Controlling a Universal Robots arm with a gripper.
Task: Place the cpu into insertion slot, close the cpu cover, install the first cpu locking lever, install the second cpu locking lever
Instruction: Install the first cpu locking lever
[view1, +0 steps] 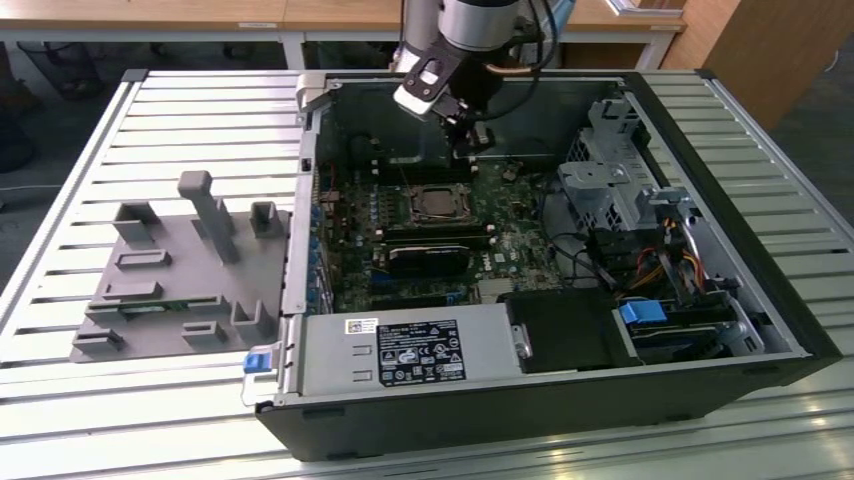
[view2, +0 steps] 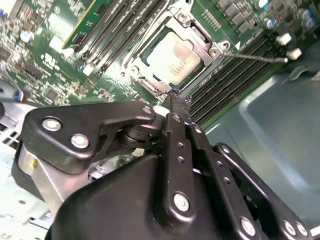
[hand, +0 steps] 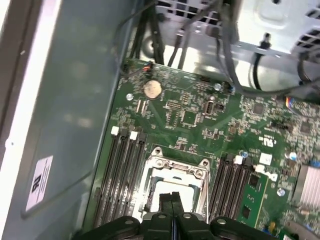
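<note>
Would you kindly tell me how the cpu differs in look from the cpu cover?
The cpu is a pale beige plate; the cpu cover is a shiny silver frame with an open window. The cpu lies inside that window; the cpu cover rims it. Both are square and flat.

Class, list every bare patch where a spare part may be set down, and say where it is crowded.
Free, in the exterior view: the slatted table beyond the grey fixture, and the strip in front of it beside the computer case. Crowded: inside the case, with the motherboard, cables and the gripper above the board.
</note>
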